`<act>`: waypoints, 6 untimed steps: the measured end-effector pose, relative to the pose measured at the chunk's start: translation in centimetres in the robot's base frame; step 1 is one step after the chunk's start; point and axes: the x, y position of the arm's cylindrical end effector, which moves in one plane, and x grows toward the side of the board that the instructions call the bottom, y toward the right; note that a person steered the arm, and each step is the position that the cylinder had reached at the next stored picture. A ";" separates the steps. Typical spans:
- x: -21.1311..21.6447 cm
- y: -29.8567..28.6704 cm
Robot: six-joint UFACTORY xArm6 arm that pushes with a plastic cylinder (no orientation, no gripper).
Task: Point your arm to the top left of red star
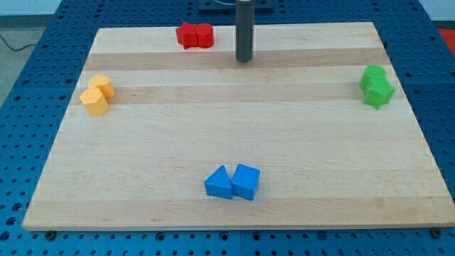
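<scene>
Blue pair nearest camera: triangle (219, 183) touching cube (246, 181) at bottom centre of board (227, 135); yellow pair (96, 94) at left edge, green pair (375, 86) at right edge — likely sorted by colour toward the borders, centre left free for travel. No pincer on this rig, so nothing held; tip (244, 60) down near top edge, just right of the red pair (194, 35), not touching. Red star at top, left of centre, probably the left piece; points blurred, so heading and long axis not determinable — target spot beyond it, toward upper-left corner.
</scene>
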 end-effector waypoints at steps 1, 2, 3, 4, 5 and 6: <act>0.8 -8.0; 1.9 -15.7; -3.9 -19.6; -8.6 -19.3; -10.2 -16.7; -10.2 -10.8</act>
